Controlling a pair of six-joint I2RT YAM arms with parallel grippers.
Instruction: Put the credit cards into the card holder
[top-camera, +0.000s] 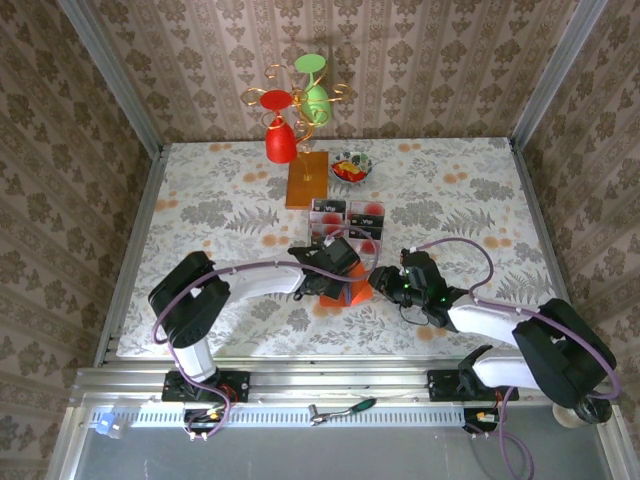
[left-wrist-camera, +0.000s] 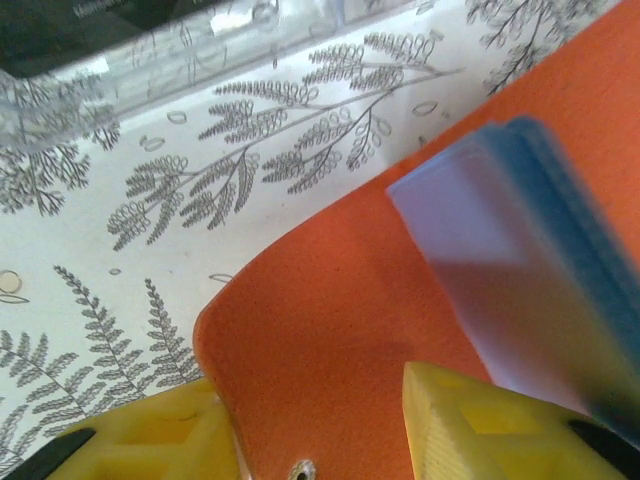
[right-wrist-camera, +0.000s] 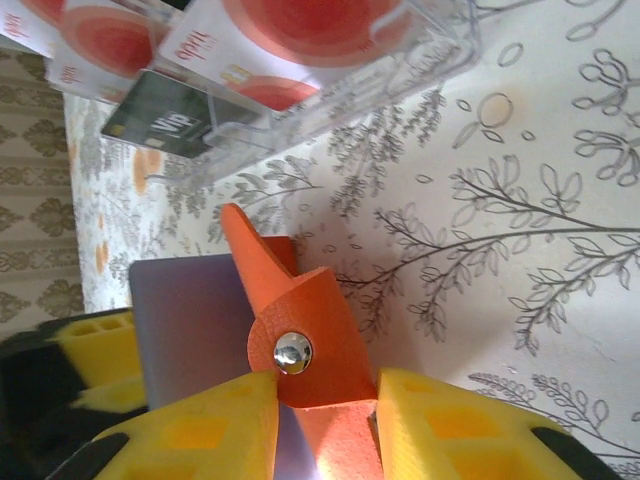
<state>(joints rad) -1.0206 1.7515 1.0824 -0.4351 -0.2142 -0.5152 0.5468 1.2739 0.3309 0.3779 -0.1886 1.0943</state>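
Looking down from above, I see the left gripper (top-camera: 338, 268) and the right gripper (top-camera: 384, 283) meet in the middle of the table (top-camera: 200, 190), both at the orange card holder (top-camera: 352, 294). The credit cards (top-camera: 367, 212) lie in the clear tray (top-camera: 322, 207) just behind it, so no card looks to be in the holder yet. I think this is the first worry: neither gripper is closed on the holder yet, and the holder may flop shut. In the left wrist view, the left gripper (left-wrist-camera: 312, 392) looks part open over the edge of the card holder (left-wrist-camera: 320, 330), with a pale purple pocket (left-wrist-camera: 480, 260) showing on it. The holder bends up off the table here, so it could slide out if the arm grips it and tugs. The tray (left-wrist-camera: 200, 60) is close by and could get bumped. In the right wrist view, the right gripper (right-wrist-camera: 327, 385) is still part open around the flap (right-wrist-camera: 300, 310) of the card holder, just under its shiny snap button (right-wrist-camera: 292, 351). That is a small bit to hold. If the two arms pull away from each other too hard, I think the flap could pop free or the holder could twist. The cards (right-wrist-camera: 300, 20) sit in the tray (right-wrist-camera: 440, 50), near the flap.
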